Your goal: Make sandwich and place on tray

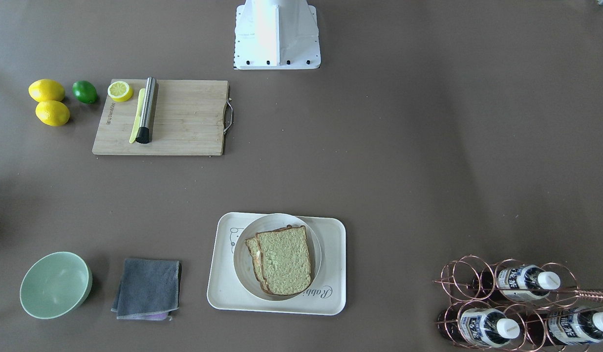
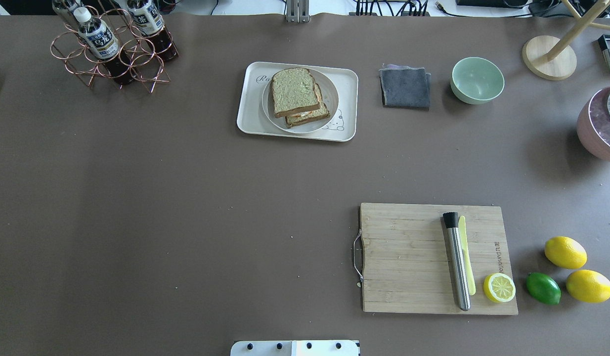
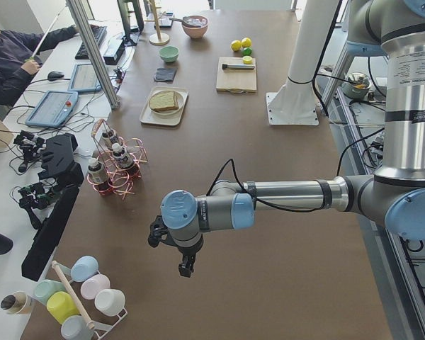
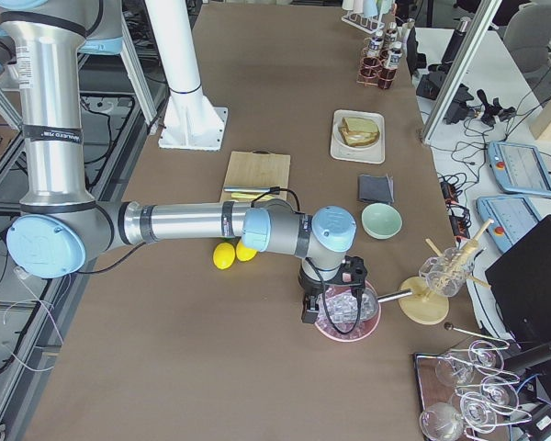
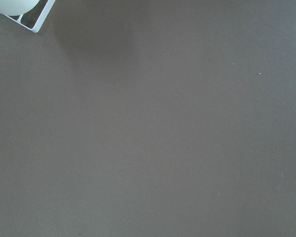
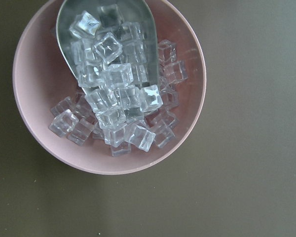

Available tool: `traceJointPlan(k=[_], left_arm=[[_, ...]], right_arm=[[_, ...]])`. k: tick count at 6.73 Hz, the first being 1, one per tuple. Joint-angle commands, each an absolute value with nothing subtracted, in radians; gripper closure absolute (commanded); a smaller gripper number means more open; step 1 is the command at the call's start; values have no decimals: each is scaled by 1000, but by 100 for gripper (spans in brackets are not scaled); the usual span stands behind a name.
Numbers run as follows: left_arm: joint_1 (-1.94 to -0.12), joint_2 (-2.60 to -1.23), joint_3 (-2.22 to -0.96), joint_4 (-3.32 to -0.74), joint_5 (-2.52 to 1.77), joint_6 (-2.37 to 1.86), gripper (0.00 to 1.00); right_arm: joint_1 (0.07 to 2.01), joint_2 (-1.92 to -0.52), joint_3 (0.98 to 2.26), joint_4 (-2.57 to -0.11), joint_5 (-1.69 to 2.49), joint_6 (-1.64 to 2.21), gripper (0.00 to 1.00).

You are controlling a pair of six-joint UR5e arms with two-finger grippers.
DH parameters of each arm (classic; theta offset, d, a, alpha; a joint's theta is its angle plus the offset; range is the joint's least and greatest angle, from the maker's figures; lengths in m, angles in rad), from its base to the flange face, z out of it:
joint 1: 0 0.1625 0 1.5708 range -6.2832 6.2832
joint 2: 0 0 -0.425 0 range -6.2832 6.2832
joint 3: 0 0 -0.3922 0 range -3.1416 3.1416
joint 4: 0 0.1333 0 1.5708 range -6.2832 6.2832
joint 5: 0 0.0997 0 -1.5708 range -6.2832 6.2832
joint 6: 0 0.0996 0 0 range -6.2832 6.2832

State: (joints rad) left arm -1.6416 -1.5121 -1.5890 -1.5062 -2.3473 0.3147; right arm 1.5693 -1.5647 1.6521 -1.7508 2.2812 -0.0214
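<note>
Sandwich [image 2: 299,96] of greenish-tan bread with egg is lying on a round white plate [image 2: 332,97] on the cream-white rounded-rectangle tray [image 2: 248,118], whose long axis is running left to right in the overhead view; the top slice is sitting offset leftward. Only side views are showing the left gripper [image 3: 171,249] and right gripper [image 4: 331,292], the left's finger spacing impossible to tell; the right is wide open, hanging over a pink ice-filled bowl [image 6: 34,123].

Part of the lettering on the tray [image 1: 333,274] (also its bear) lies under the plate [image 1: 277,220].
</note>
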Motion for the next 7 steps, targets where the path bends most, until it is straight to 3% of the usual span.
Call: traceJointPlan(k=[1,7], left_arm=[[-1641,-1512,-1589,-1506,-2349,314,3],[-1641,-1512,-1591,-1508,-2349,316,3]], right_arm=[[1569,-1565,1652,-1750,2284,-21,0],[1569,-1566,1674,-1750,2278,-21,0]])
